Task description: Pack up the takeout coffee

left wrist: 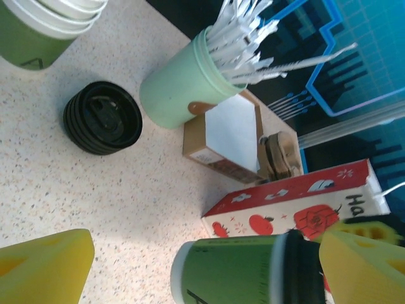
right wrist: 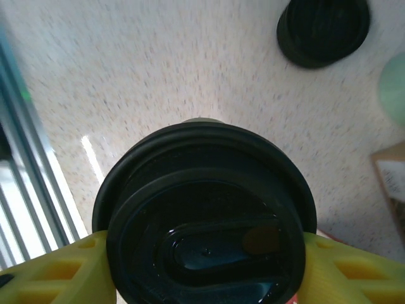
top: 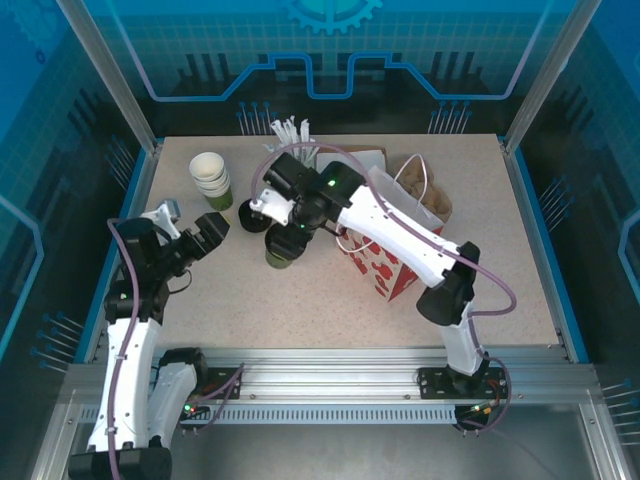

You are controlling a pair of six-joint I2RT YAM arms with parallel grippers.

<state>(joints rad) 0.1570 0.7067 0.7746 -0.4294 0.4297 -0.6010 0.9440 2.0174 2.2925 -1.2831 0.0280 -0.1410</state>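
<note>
The right gripper (right wrist: 202, 269) is clamped on the takeout coffee (top: 282, 254), with a yellow finger (right wrist: 50, 275) pressed at each side of its black lid (right wrist: 202, 202). The cup is left of the tabletop's middle, just beside the red-and-white bag (top: 385, 262). Its base is clear of the surface. The left gripper (top: 190, 224) hangs near the cup's left side, jaws wide apart and empty, its mouth turned toward the cup.

The table (top: 510, 250) is a pale, speckled slab edged by blue rails (top: 537, 235). Toward its far side are a stack of lidless cups (top: 210, 176), a pile of spare lids (left wrist: 102, 117), a pale green cup of white wrapped sticks (left wrist: 180, 85) and a brown box (left wrist: 221, 142). Aluminium posts (top: 108, 70) frame the cell. Behind them are translucent blue panels (top: 330, 45) printed with grid lines and a gear motif.
</note>
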